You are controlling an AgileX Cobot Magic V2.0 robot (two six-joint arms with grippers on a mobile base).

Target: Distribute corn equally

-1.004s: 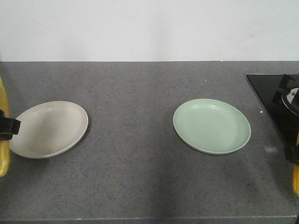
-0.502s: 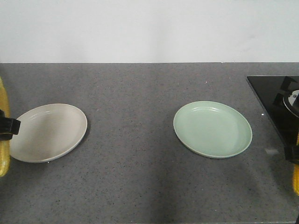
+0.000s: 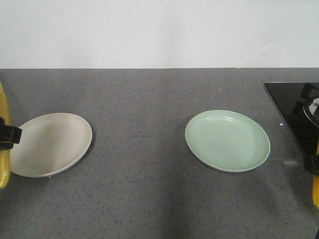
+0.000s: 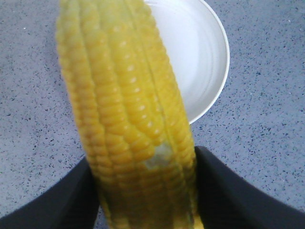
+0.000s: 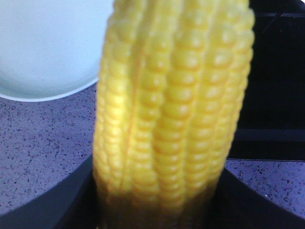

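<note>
Each of my grippers holds one bright yellow cob of corn. In the front view the left gripper (image 3: 7, 135) sits at the far left edge, shut on a cob (image 3: 4, 172) beside the beige plate (image 3: 50, 144). In the left wrist view that cob (image 4: 128, 109) stands between the black fingers (image 4: 233, 191), with the plate (image 4: 200, 57) beyond it. The right gripper (image 3: 312, 164) at the right edge is shut on another cob (image 3: 316, 191), right of the green plate (image 3: 227, 141). In the right wrist view this cob (image 5: 171, 109) fills the frame, with the green plate (image 5: 47, 47) behind on the left.
Both plates lie on a dark grey speckled counter (image 3: 144, 124) with nothing on them. A black glass cooktop (image 3: 294, 109) with a burner occupies the back right corner, close to the right gripper. A white wall runs behind the counter.
In the front view the plates and counter have slid slightly down the frame and the counter's front edge has left view. Both grippers keep their cobs at the same spots.
</note>
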